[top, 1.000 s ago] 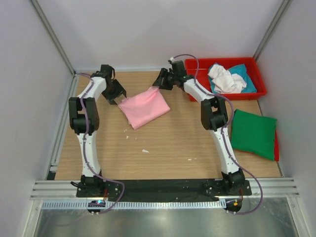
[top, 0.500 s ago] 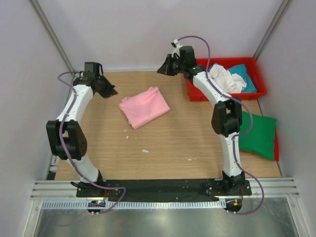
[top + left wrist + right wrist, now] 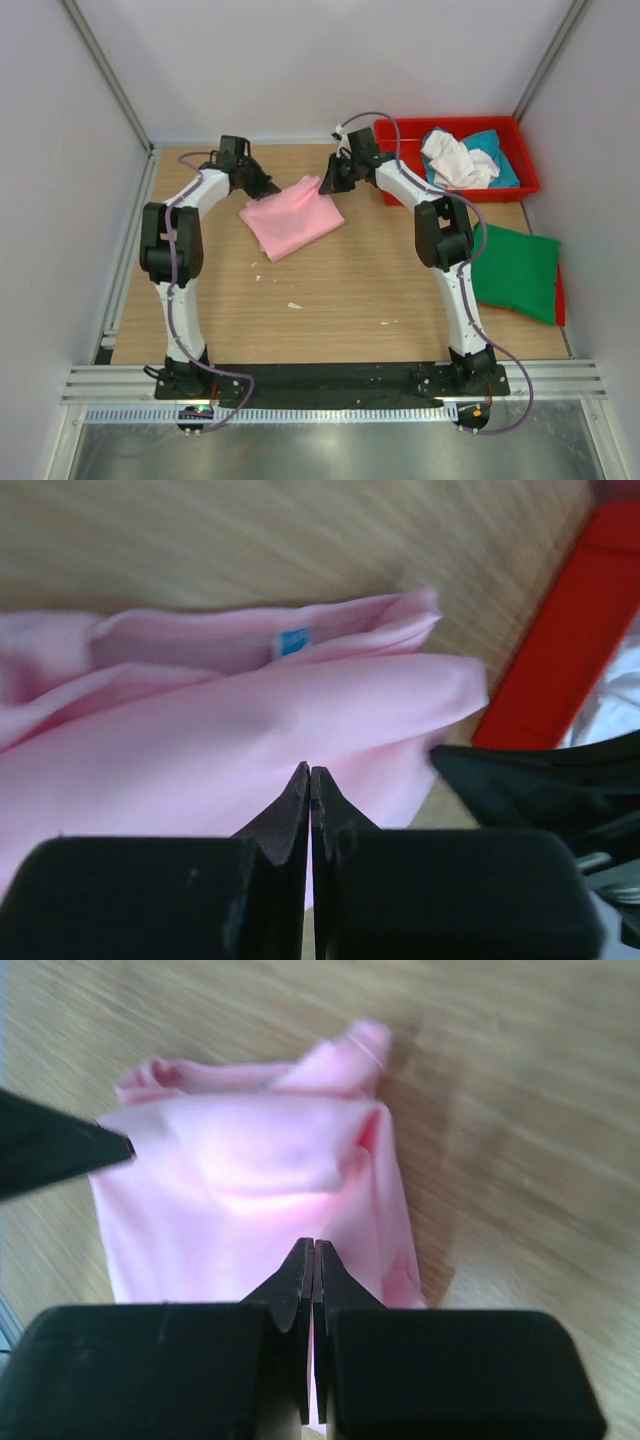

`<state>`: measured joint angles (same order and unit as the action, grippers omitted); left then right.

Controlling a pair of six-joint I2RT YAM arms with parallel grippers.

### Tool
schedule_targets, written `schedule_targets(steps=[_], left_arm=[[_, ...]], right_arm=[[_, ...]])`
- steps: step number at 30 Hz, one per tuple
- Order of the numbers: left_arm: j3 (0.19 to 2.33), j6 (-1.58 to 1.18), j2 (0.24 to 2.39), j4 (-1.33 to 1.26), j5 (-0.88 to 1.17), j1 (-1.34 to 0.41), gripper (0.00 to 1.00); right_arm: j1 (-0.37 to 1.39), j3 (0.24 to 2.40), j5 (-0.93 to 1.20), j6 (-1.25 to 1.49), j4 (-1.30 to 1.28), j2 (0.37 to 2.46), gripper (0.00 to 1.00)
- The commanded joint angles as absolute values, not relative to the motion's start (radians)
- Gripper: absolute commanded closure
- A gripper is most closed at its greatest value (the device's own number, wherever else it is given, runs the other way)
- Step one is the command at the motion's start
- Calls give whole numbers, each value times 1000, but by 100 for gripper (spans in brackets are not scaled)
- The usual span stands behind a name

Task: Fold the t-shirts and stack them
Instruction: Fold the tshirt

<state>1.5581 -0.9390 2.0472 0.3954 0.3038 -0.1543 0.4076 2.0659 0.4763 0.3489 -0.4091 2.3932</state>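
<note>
Left gripper (image 3: 310, 770): jaws pressed together with a sliver of pink in the seam, but we read it as empty, above the far edge of the pink t-shirt (image 3: 292, 218), left end. Right gripper (image 3: 314, 1243): same picture, closed with pink in the seam but empty, above the far right corner. We can't tell how many layers each pinch will have. The shirt lies part-folded on the table (image 3: 330, 300), toward the far side. It is near the red tray (image 3: 455, 122) holding the white t-shirt (image 3: 455, 160) and teal t-shirt (image 3: 497, 150), and well apart from the green t-shirt (image 3: 512, 270) at the right edge. Step in hand, as we judge it: bring the far edge toward us for the next fold. To do it well, lift both ends together, only enough to clear the table. Hold the grippers level and the edge taut so the middle doesn't sag. Carry it straight back and lay it square on the lower layers. The far edge is bunched near the blue label (image 3: 292, 640). If only the top ply is caught the fold will peel open, so we'd check on lift. Right arm sits close to the tray wall, so pull away from it. Let go only once the cloth lies flat.
</note>
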Motion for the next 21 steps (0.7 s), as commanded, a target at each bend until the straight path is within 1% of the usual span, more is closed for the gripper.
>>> schedule_targets(steps=[1, 4, 9, 12, 17, 21], left_arm=[[1732, -907, 2089, 244, 342, -219, 100], [1746, -977, 2159, 128, 368, -247, 100], [1740, -1100, 2247, -79, 405, -273, 100], [1730, -1132, 2263, -138, 410, -288, 100], [1701, -1106, 2250, -163, 414, -311, 100], [1628, -1094, 2221, -201, 420, -322, 100]], right_arm=[[405, 2017, 485, 319, -428, 2320, 99], [405, 1941, 456, 324, -402, 2286, 99], [405, 1937, 439, 347, -410, 2302, 99], [403, 1933, 410, 350, -419, 2312, 99], [388, 1901, 382, 379, -400, 2313, 99], [374, 1908, 390, 400, -384, 2324, 99]])
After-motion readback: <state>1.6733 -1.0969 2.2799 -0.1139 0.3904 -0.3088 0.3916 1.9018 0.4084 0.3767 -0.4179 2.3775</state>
